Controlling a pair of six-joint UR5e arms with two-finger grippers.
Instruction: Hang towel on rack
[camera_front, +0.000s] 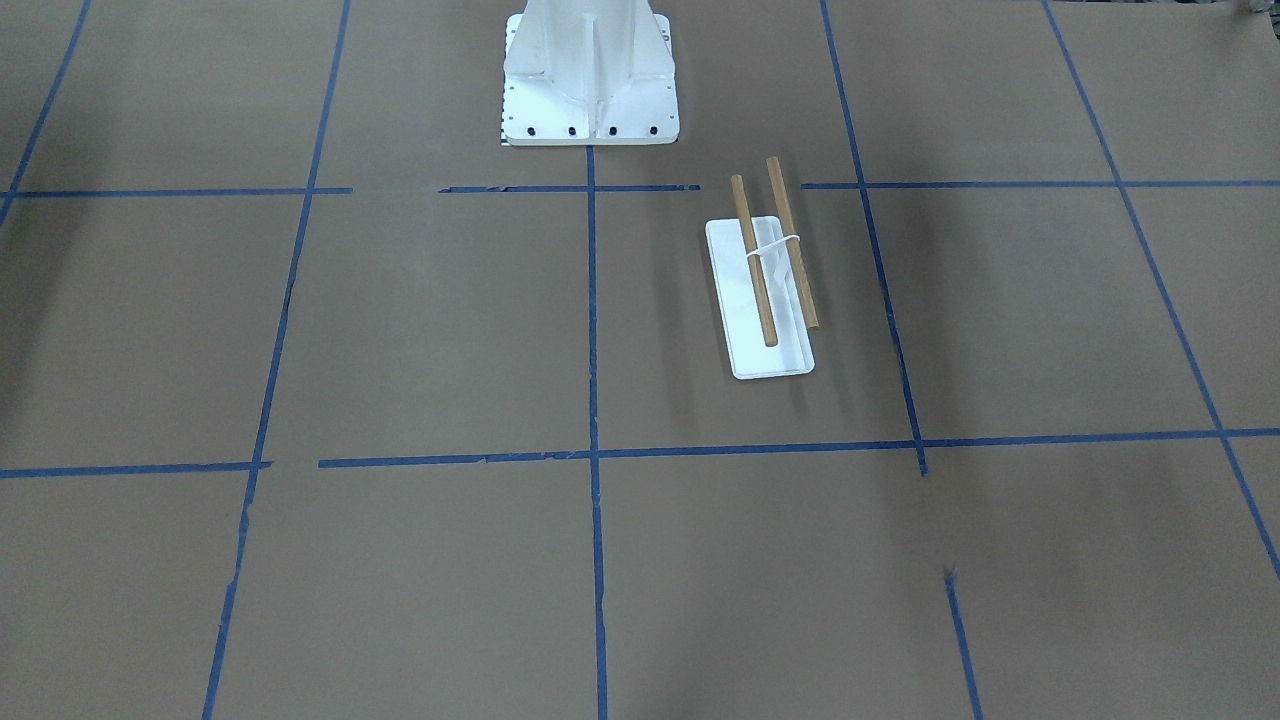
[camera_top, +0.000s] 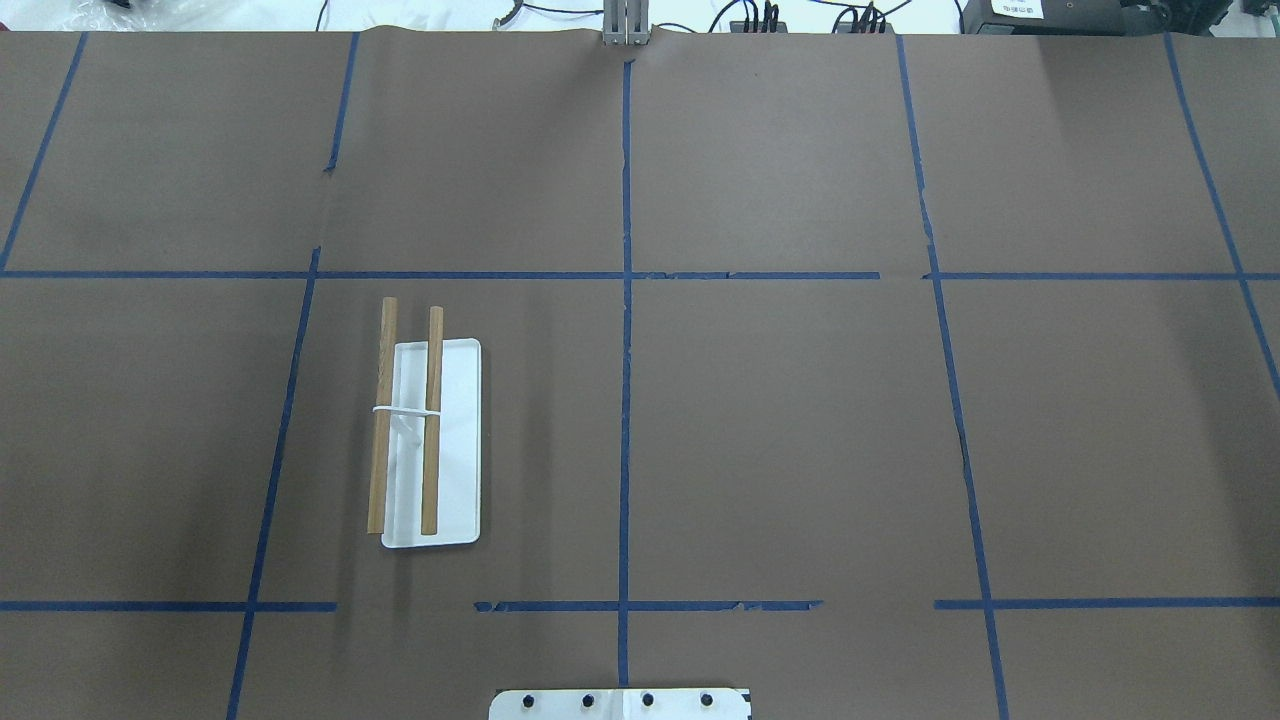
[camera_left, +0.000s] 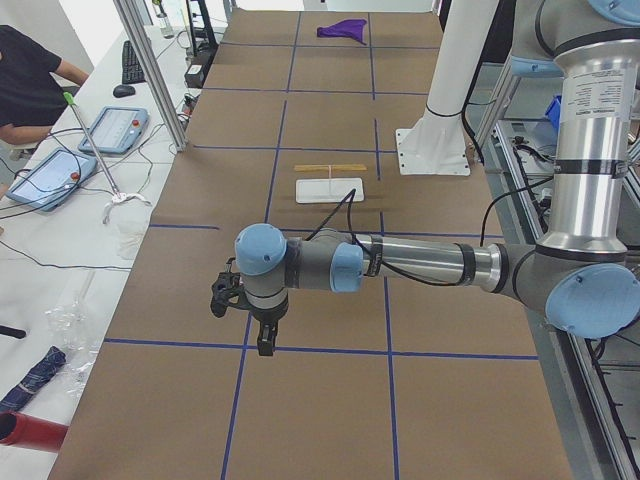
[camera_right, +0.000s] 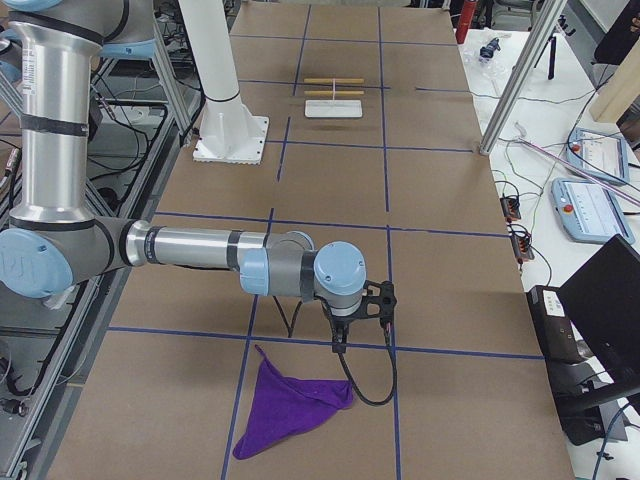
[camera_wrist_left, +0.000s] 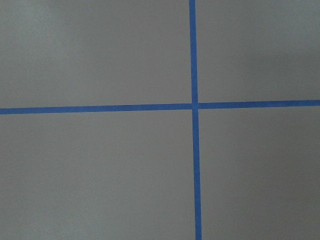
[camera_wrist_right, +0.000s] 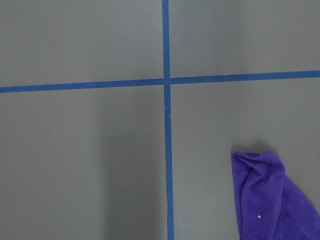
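Note:
The rack (camera_top: 430, 440) stands on the robot's left half of the table: two wooden dowels on a white wire over a white base, bare. It also shows in the front view (camera_front: 765, 275) and in both side views (camera_left: 330, 180) (camera_right: 333, 95). The purple towel (camera_right: 290, 405) lies crumpled on the table at the robot's far right end, small in the left side view (camera_left: 343, 30). A corner of it shows in the right wrist view (camera_wrist_right: 272, 200). My right gripper (camera_right: 338, 346) hangs well above the table beside the towel. My left gripper (camera_left: 264, 348) hangs over the table's left end. I cannot tell whether either is open or shut.
The white bolted pedestal (camera_front: 590, 90) stands at the robot's edge of the table (camera_top: 620, 703). Blue tape lines grid the brown table. Beyond the far edge are metal posts (camera_left: 150, 70) (camera_right: 515, 85), tablets (camera_left: 50, 175) (camera_right: 590, 205) and a seated person (camera_left: 25, 80).

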